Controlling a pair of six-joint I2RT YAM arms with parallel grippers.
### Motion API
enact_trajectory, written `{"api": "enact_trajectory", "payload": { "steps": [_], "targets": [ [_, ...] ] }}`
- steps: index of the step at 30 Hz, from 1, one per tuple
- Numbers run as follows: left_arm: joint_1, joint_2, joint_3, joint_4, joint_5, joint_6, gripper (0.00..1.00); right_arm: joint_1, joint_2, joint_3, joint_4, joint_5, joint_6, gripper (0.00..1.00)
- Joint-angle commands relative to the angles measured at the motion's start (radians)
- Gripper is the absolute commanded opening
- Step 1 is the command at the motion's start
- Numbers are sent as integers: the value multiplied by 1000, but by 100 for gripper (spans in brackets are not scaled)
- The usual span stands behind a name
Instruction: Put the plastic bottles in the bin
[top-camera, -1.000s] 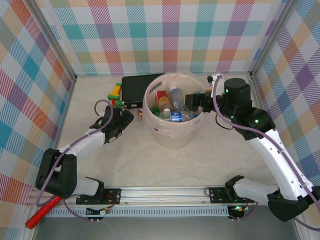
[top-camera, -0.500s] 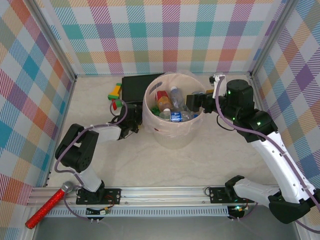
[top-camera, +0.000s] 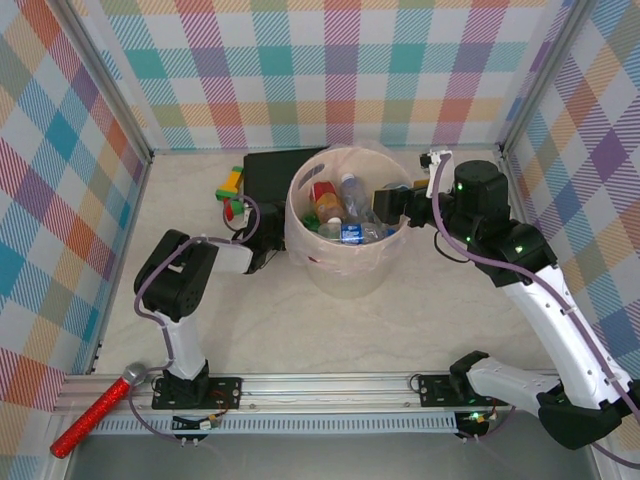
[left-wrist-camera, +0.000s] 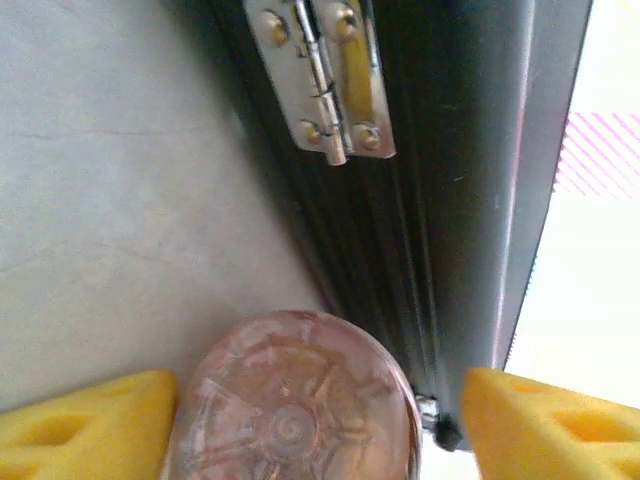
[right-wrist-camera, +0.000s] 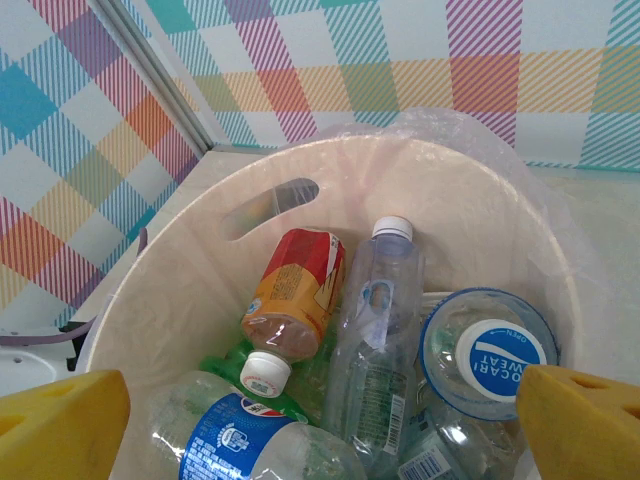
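Plastic bottle (left-wrist-camera: 300, 400) on the bench (left-wrist-camera: 100, 200), between the fingers of the left pincer (left-wrist-camera: 320, 430) and just beside the black box (left-wrist-camera: 440, 200).
The left pincer stands partly spread around the bottle's brownish base, one finger close against it and the other with a gap. The right pincer (top-camera: 386, 205) hangs wide and empty over the bin (right-wrist-camera: 200, 290), where other bottles (right-wrist-camera: 375, 330) lie.

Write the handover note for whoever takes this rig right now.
Left end effector: open around one bottle on the table beside the box, not gripped yet.
Right end effector: open, over the bin.
Done: several bottles lie in the bin.
Left to do: grip that bottle, lift it, drop it in the bin.
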Motion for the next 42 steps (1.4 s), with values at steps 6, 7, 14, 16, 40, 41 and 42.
{"api": "enact_trajectory", "payload": {
  "steps": [6,7,14,16,40,41,42],
  "targets": [
    [11,-73,-87,10,-45,16,51,8,-6,-19,19,20,-11,99],
    [17,-97,-93,-10,-49,28,49,8,-4,-20,21,19,-8,99],
    [54,-252,-137,-122,-36,69,57,8,-1,-23,25,1,5,99],
    [65,-329,-157,-174,-52,100,57,9,-6,-24,24,0,6,99],
    [49,-862,603,-1188,-345,935,57,16,-104,-84,67,-18,-12,99],
    [31,-843,652,-1204,-338,950,57,17,-112,-90,68,-27,-18,99],
    [12,-827,686,-1214,-330,967,57,16,-119,-94,68,-40,-22,99]
  ]
}}
